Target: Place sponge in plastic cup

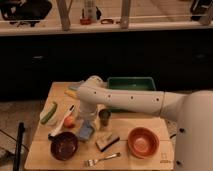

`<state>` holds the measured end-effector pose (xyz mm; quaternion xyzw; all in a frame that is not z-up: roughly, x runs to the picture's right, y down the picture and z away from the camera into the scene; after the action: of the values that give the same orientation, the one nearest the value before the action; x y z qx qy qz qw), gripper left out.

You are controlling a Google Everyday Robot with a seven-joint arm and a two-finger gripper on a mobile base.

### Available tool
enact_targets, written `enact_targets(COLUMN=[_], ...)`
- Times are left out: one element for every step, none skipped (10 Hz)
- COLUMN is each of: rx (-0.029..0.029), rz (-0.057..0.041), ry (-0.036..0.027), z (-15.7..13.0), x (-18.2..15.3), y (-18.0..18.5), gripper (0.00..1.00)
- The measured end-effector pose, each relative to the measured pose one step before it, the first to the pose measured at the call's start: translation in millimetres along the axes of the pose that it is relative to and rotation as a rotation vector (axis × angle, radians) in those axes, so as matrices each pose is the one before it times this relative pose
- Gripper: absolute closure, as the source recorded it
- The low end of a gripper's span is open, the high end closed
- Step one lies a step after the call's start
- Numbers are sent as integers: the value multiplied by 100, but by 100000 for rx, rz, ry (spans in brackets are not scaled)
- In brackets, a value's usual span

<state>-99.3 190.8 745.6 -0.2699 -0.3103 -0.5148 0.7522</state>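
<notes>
Across the lower half of the view, a wooden table [122, 127] carries all items. A white arm [135, 100] enters from 3 o'clock, crosses the table's far half and bends downward left of centre. A green bin [131, 84] sits at the table's 12 o'clock, partly behind the arm. An orange bowl [143, 142] stands at 4 o'clock and a maroon bowl [64, 145] at 8 o'clock.

The gripper [86, 122] hangs near the table's centre, directly over the sponge [85, 133]. Whether it is open, closed or gripping cannot be told. The sponge lies outside the plastic cup [104, 118], at the cup's 8 o'clock, near it but apart. The cup stands upright. A tan block [107, 141] lies at the cup's 6 o'clock. A fork [102, 160] lies at the table's 6 o'clock edge. A small orange fruit [69, 121] sits at the gripper's 9 o'clock.
</notes>
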Motion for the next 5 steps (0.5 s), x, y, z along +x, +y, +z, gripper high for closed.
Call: enact_targets(rx=[-434, -750, -431, -35, 10], rz=[-353, -480, -444, -199, -181], ry=[116, 176, 15, -93, -179], z=[-111, -138, -147, -47, -157], x=[51, 76, 27, 61, 108], y=[66, 88, 30, 37, 53], gripper=[20, 20, 20, 20, 20])
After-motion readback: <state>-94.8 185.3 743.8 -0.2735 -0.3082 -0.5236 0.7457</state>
